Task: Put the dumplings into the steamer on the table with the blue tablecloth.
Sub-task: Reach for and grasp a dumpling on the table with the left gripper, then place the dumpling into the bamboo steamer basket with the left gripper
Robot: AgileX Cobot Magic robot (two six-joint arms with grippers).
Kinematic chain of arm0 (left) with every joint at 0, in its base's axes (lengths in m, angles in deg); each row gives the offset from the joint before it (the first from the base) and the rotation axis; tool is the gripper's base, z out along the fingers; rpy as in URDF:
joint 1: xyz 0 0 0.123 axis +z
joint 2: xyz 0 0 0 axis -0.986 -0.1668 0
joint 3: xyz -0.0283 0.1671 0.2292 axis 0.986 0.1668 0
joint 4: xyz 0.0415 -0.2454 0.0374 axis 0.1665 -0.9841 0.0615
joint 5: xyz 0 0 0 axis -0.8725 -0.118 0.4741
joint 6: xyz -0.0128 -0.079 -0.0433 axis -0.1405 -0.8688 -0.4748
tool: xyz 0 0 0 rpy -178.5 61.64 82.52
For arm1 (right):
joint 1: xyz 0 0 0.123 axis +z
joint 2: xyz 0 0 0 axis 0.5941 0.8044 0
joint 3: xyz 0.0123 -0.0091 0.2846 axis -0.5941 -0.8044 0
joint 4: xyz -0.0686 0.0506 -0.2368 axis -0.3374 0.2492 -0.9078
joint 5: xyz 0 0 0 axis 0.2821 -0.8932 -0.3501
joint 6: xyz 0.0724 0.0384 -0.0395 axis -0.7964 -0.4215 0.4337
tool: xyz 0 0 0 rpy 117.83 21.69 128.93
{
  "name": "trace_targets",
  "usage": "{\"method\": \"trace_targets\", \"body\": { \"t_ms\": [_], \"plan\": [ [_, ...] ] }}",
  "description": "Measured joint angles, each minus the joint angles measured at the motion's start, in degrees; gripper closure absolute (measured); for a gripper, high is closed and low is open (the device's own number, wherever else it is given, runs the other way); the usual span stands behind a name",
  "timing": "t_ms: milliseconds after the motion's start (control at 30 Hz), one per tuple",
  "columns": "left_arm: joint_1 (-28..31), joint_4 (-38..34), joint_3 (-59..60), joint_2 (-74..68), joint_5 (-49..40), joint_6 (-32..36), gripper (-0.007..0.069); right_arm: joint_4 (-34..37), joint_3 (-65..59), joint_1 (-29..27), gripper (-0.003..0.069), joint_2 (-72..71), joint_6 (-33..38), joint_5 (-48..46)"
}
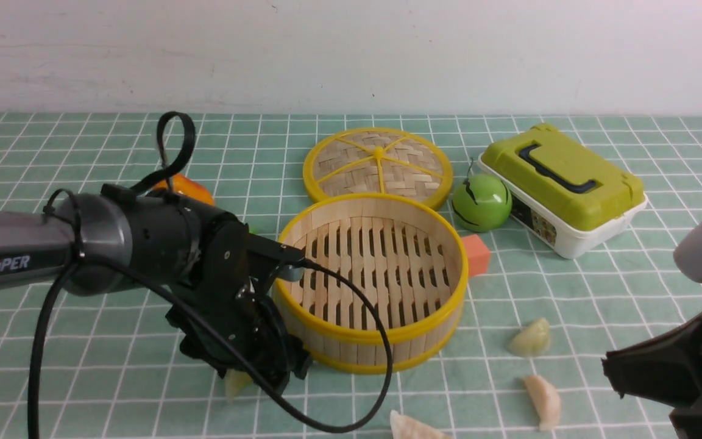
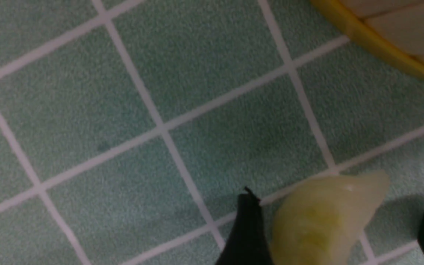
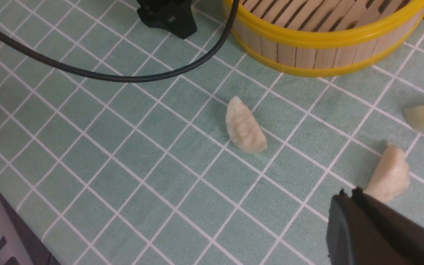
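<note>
My left arm reached low beside the steamer [image 1: 381, 332], its tool [image 2: 341, 217] open astride one greenish dumpling [image 1: 235, 383] on the surface [image 1: 83, 378]; my right tool [image 3: 350, 200] was closed. Three other dumplings [image 1: 531, 338] [image 1: 544, 399] [image 1: 412, 427] lay outside the steamer.

Off-white wall [image 1: 351, 55] behind, plain, faintly scuffed; light soft, even

We read "PiPER" in white on the left arm [image 1: 10, 256]. The sticker [image 1: 537, 223] on the green-lidded box [image 1: 561, 183] is too small for us to read.
</note>
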Motion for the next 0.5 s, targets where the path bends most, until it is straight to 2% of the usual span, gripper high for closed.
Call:
{"method": "trace_targets", "body": {
  "t_ms": [167,333,400,500],
  "plan": [
    [0.0,0.4,-0.7,-0.1,-0.9,-2.7,0.0442,-0.9,0.0,0.0,0.0669,0.3,0.0,0.0],
    [-0.1,0.3,-4.0,1.8,-9.5,-4.1,0.0416,-1.0,0.0,0.0,0.0664,0.3,0.0,0.0],
    [-0.1,-1.1,-9.8,4.7,-15.0,-4.4,0.0416,-1.0,0.0,0.0,0.0662,0.3,0.0,0.1],
    [-0.2,-5.3,-17.3,6.6,-16.0,-4.5,0.0416,-1.0,0.0,0.0,0.0659,0.3,0.0,0.4]
  ]
}}
